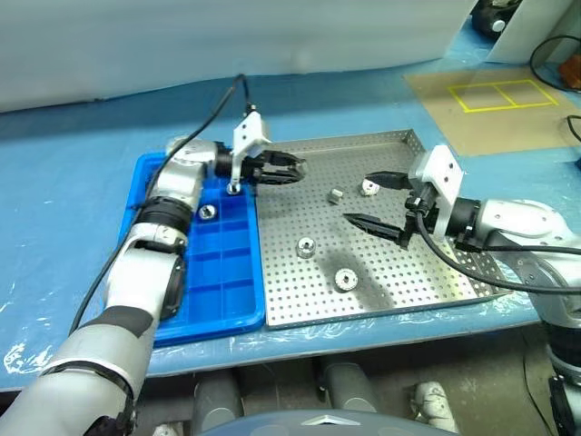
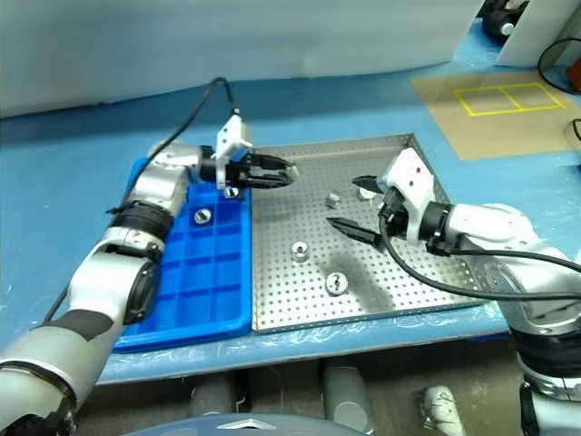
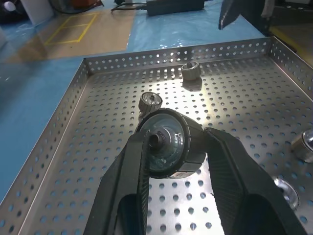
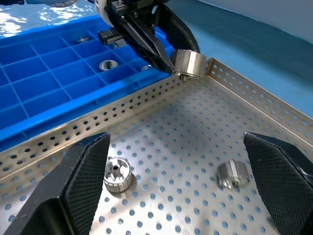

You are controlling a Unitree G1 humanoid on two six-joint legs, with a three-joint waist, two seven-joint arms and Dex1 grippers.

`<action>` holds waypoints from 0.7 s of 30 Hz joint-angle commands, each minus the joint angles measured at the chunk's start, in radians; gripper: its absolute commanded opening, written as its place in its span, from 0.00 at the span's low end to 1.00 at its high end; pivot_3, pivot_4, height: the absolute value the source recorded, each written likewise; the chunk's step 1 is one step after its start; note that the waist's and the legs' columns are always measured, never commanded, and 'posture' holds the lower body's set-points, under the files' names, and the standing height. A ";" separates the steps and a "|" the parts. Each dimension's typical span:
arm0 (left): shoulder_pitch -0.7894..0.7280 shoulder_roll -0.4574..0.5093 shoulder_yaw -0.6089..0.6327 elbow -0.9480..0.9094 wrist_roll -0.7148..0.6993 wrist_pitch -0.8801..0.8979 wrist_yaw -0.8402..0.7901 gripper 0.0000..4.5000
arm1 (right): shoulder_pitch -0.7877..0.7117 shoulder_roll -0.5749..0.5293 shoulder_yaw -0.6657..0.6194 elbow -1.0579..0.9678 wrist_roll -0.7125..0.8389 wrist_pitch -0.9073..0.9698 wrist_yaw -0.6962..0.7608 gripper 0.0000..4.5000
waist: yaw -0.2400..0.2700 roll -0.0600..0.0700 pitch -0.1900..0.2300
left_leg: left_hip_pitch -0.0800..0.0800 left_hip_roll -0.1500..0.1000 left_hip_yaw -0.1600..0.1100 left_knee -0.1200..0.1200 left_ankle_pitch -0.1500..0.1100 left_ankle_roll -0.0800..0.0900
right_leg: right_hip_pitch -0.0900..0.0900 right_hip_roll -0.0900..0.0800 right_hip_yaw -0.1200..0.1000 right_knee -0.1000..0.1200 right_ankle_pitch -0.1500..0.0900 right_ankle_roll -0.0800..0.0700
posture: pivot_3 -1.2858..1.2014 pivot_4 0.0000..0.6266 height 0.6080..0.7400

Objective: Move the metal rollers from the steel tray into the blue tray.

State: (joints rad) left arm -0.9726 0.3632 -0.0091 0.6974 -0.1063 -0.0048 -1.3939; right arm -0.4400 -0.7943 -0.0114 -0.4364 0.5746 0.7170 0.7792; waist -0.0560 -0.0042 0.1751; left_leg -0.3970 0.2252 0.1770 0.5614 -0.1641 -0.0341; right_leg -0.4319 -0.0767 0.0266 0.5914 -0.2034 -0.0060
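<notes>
Left gripper (image 1: 298, 169) at upper centre of the head view, above the far-left part of the steel tray (image 1: 399, 145), jaws clamped on one roller (image 3: 168, 144) and held clear of the perforated floor; in the left wrist view that roller sits end-on between the two black fingers (image 3: 122, 183), its dark central hole facing the camera.

Right gripper (image 1: 374, 200) at centre right, over the tray's right half, jaws spread wide and holding nothing; one finger near a roller (image 1: 369, 187) by the upper jaw, whether touching it, cannot tell. In the right wrist view, both fingers apart at the lower corners, two rollers lying on the tray floor between them.

Four rollers loose on the steel tray: one small one (image 1: 335, 193) near the middle top, the one by the right gripper, one (image 1: 307, 247) at centre, one (image 1: 345, 279) lower centre.

Blue tray (image 1: 218, 313) at left, touching the steel tray's left rim, both on the blue-covered bench (image 1: 64, 200). Three rollers already in its compartments: one (image 1: 207, 212) in an upper cell, another (image 1: 233, 188) in the top row just under the left wrist, a third hidden by the left arm in the head view.
</notes>
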 commanded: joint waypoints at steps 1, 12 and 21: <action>0.131 0.088 0.020 -0.296 -0.073 0.123 0.005 0.30 | -0.090 0.047 0.068 0.075 -0.042 -0.080 0.063 1.00 | 0.015 0.000 0.000 | 0.000 0.000 0.000 0.000 0.000 -0.001 | 0.000 0.000 0.000 0.001 0.000 0.000 | 0.42 0.24 1.00; 0.502 0.298 0.180 -0.819 -0.224 0.366 0.205 0.30 | -0.287 0.198 0.221 0.358 -0.149 -0.245 0.274 1.00 | 0.128 0.000 0.002 | -0.001 0.007 -0.001 0.002 0.005 -0.014 | -0.006 0.000 -0.008 0.016 -0.002 -0.004 | 0.54 0.24 1.00; 0.734 0.394 0.287 -0.913 -0.268 0.413 0.308 0.30 | -0.378 0.329 0.288 0.503 -0.210 -0.333 0.390 1.00 | 0.140 0.000 0.002 | 0.000 0.010 -0.002 0.002 0.008 -0.020 | -0.007 0.003 -0.010 0.021 -0.003 -0.007 | 0.57 0.24 1.00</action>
State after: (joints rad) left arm -0.2652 0.7380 0.2392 -0.1777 -0.3614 0.4127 -1.1030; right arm -0.7897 -0.4739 0.2785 0.0747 0.3689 0.4140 1.1506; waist 0.0844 -0.0045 0.1768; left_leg -0.3980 0.2352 0.1745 0.5629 -0.1556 -0.0545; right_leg -0.4399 -0.0731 0.0163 0.6127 -0.2068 -0.0128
